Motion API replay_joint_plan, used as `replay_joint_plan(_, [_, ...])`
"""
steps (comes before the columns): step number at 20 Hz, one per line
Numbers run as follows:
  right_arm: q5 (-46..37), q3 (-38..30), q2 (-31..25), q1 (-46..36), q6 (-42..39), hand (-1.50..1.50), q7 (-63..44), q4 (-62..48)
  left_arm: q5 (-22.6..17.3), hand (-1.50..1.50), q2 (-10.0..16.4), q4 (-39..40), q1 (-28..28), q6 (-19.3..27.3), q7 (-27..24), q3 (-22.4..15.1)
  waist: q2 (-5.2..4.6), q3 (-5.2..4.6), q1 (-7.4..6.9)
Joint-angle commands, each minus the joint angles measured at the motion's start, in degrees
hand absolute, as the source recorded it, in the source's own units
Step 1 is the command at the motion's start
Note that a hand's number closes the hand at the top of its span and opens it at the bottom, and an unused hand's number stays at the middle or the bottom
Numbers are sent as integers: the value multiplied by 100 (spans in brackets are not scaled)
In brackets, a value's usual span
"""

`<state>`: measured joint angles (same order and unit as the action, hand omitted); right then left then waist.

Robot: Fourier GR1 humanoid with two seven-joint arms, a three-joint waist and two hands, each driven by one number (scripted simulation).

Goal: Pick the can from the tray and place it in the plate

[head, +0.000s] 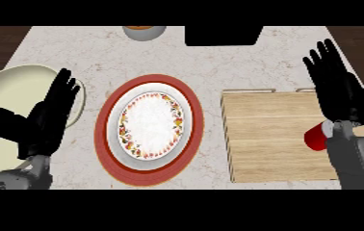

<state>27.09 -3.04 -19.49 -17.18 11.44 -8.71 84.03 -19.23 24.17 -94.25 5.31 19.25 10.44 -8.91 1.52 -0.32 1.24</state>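
A red can (pixel 315 137) rests on the wooden tray (pixel 274 136) near its right edge, partly hidden behind my right forearm. My right hand (pixel 334 88) is open with fingers straight, held over the tray's far right corner, just beyond the can. A white plate (pixel 150 124) with a flowered rim sits on a red charger (pixel 117 105) in the middle of the counter. My left hand (pixel 51 114) stays open at the left, fingers up, to the left of the plate.
A cream plate (pixel 21 88) lies at the far left, partly under my left hand. A grey bowl (pixel 144 32) and a black object (pixel 222 35) stand at the counter's back edge.
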Motion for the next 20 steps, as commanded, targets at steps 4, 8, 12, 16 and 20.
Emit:
replay_joint_plan(4, [-205,-838,-1816,-124,-1007,150,210,455,4,0,-154,461,-594,-218,166,-329,-152,30,-8])
replay_joint_plan(8, [-2055,-961,-3327,288,-582,150,361,61,-121,0,-357,574,-755,-315,242,-535,-231,-9,227])
replay_joint_plan(12, [-1456,-2062,-2735,774,-343,-150,1725,-406,-19,0,-626,787,-835,-442,2,-763,-149,39,21])
replay_joint_plan(16, [-1472,-2193,-2272,1477,-886,-150,2807,-428,170,0,-869,1178,-723,-556,-295,-738,-151,33,-80])
replay_joint_plan(20, [-1134,-2732,-2981,2162,-1619,-150,2023,431,-101,0,-494,1168,-377,-875,161,-300,-129,28,-1])
